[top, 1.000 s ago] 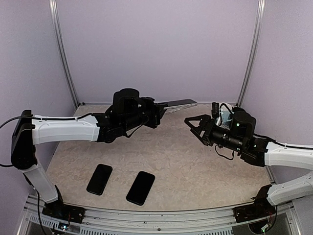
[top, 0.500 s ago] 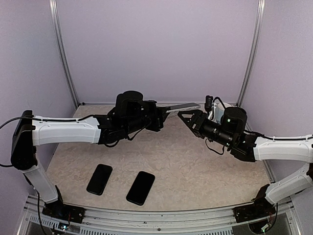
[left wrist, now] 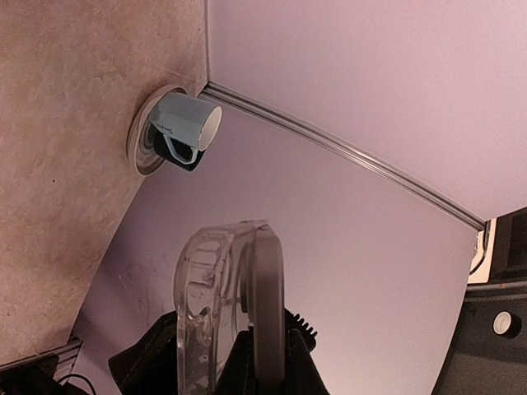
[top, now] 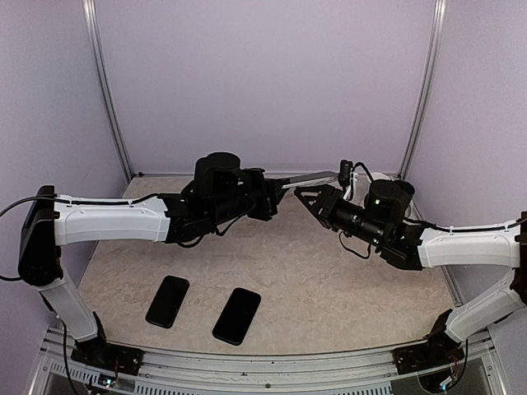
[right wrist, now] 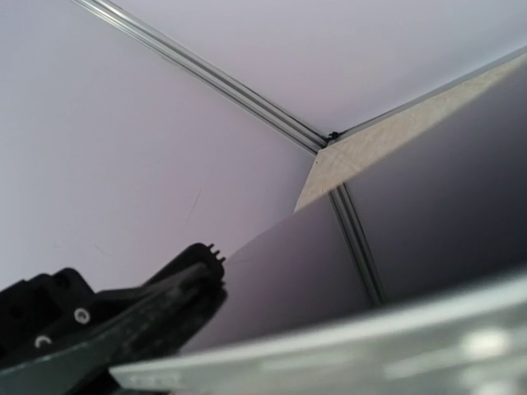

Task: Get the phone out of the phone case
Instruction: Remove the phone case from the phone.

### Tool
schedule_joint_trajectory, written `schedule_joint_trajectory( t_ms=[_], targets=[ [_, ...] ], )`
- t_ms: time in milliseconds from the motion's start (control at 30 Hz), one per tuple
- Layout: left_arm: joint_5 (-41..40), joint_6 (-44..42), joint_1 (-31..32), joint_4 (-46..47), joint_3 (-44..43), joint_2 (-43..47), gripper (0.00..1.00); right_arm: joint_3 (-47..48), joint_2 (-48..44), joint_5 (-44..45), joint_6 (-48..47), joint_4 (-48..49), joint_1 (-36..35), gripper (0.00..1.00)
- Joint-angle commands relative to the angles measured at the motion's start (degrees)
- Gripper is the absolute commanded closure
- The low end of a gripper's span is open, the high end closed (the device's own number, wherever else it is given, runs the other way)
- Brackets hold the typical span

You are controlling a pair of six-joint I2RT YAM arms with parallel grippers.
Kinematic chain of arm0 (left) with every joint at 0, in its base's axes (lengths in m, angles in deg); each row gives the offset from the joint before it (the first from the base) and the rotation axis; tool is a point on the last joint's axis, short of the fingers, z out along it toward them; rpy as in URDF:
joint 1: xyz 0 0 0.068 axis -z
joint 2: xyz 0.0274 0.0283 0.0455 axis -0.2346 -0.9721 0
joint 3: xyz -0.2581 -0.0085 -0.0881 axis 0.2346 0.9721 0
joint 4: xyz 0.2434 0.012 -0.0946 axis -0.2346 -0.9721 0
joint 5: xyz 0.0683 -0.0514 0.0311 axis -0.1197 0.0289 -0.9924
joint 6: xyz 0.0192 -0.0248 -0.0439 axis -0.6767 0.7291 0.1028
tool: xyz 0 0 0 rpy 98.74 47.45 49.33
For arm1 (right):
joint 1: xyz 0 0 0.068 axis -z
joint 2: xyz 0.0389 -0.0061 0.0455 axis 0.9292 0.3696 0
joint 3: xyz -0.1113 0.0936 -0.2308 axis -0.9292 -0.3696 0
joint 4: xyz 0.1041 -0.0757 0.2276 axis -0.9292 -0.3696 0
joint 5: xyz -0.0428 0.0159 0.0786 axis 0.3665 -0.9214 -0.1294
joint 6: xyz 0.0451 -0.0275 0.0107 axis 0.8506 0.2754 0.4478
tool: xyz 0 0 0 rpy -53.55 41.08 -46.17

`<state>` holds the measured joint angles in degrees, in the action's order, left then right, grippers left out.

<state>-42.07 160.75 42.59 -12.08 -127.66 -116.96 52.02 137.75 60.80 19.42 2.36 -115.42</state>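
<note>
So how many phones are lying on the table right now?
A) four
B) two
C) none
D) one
B: a black phone and a second black phone lie side by side on the table, while the left tool holds a cased phone up in the air.

Both arms share one build.

Left arm (top: 107, 222): white shells on the long links, black joint housings, and a black cylindrical motor cap (top: 216, 167) at the wrist. A thin black cable (top: 18, 203) runs by the shoulder.

Right arm (top: 469, 247): same white and black, with a small green light (top: 377, 200) and a looped black cable (top: 356, 249).

Right gripper (top: 306, 196): matte black. Its finger (right wrist: 140, 309) is toothed at the tip and carries silver screw heads (right wrist: 78, 315).
</note>
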Motion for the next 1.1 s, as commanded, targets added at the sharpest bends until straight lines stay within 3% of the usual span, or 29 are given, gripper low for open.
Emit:
schedule_joint_trajectory(
  t_ms=[0, 400, 767, 833, 1000, 1067],
  targets=[
    [0.7, 0.4, 0.8, 4.9, -0.8, 0.3, 1.0, 2.2, 1.3, 1.0, -1.1, 2.5, -0.6, 0.48],
    [1.4, -0.7, 1.7, 5.9, -1.1, 0.3, 1.0, 1.9, 1.6, 4.0, -1.4, 1.9, -0.6, 0.5],
    [-0.3, -2.4, 2.7, 5.4, -0.8, 1.4, 1.0, 0.1, -0.1, 6.8, 0.0, -0.8, -0.6, 0.7],
    [-0.5, -2.5, 2.9, 5.4, -0.9, 1.5, 1.0, -0.1, -0.5, 7.1, 0.0, -0.9, -0.6, 0.69],
    [-0.6, -2.8, 3.6, 5.5, -0.9, 1.2, 1.0, 0.6, -1.3, 8.7, 0.3, -0.5, -0.6, 0.48],
    [-0.6, -2.8, 3.8, 5.6, -0.9, 1.0, 1.0, 1.0, -1.4, 9.5, 0.8, -0.1, -0.6, 0.46]
  ],
)
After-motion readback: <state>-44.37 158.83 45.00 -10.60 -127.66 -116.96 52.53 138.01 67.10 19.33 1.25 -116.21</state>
